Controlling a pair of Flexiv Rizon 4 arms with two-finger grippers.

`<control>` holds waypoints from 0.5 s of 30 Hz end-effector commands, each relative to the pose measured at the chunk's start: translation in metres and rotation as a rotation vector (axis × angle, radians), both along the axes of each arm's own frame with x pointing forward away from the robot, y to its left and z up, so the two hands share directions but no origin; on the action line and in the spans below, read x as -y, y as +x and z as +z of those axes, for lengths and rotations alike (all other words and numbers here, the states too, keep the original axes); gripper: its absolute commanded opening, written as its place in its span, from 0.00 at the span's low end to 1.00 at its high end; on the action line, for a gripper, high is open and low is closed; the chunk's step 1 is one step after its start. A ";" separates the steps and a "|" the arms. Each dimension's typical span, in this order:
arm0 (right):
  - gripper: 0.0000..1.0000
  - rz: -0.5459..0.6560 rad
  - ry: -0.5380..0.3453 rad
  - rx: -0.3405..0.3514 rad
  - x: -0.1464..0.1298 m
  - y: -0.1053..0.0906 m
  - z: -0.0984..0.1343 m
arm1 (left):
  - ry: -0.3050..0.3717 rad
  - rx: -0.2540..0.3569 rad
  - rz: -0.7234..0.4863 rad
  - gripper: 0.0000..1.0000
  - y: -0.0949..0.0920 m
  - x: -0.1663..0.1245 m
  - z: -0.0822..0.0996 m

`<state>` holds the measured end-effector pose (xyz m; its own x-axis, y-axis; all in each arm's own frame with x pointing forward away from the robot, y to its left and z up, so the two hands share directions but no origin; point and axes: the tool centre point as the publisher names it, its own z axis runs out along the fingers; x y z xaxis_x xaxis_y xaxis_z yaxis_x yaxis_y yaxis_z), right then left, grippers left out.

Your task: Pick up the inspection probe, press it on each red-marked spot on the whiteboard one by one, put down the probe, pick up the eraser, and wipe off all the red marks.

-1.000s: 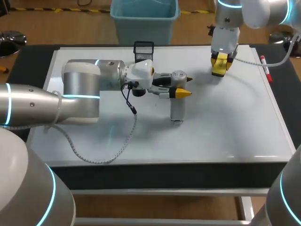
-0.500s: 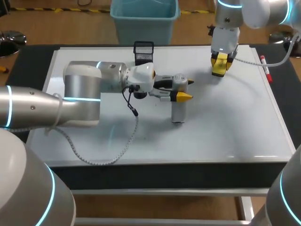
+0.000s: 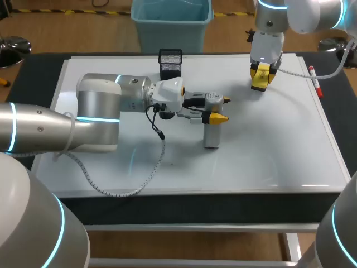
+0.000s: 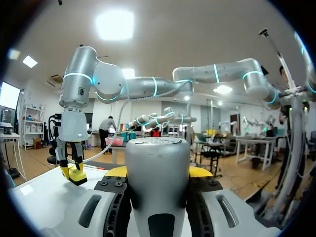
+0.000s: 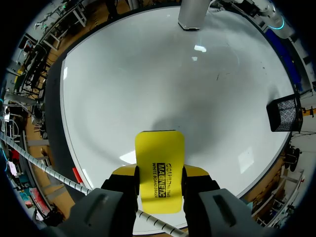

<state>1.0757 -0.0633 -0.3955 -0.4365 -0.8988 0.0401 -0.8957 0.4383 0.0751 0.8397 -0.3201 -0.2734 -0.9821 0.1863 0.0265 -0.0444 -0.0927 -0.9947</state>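
Observation:
The silver inspection probe [image 3: 211, 133] stands upright on the whiteboard [image 3: 268, 145], near its middle. My left gripper [image 3: 221, 109] lies sideways and is shut on the probe's top. In the left wrist view the probe [image 4: 157, 163] fills the space between the fingers [image 4: 200, 171] of that gripper [image 4: 158, 197]. At the board's back right, my right gripper [image 3: 260, 75] points down, shut on the yellow eraser [image 3: 259, 81]. In the right wrist view the eraser [image 5: 159, 158] sits between the fingers of the right gripper [image 5: 159, 174], above bare white board [image 5: 148, 84]. I see no red marks.
A black mesh holder [image 3: 170, 62] stands at the board's back edge. A red marker [image 3: 314, 78] lies by the board's right edge. A grey cable [image 3: 128, 184] from my left arm trails over the board's front left part.
My left gripper and the probe have shifted slightly toward the board's front edge. The right arm with the eraser has kept still.

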 end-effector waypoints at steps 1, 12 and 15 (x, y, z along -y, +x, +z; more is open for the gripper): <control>0.00 0.002 -0.002 0.000 0.001 0.000 0.001 | -0.007 0.002 -0.006 0.00 0.002 0.001 -0.004; 0.00 0.002 -0.002 0.000 0.001 0.000 0.001 | -0.012 0.012 -0.009 0.00 0.002 -0.001 -0.008; 0.00 0.002 -0.002 0.000 0.001 0.000 0.001 | -0.012 0.015 -0.010 0.00 0.003 -0.001 -0.007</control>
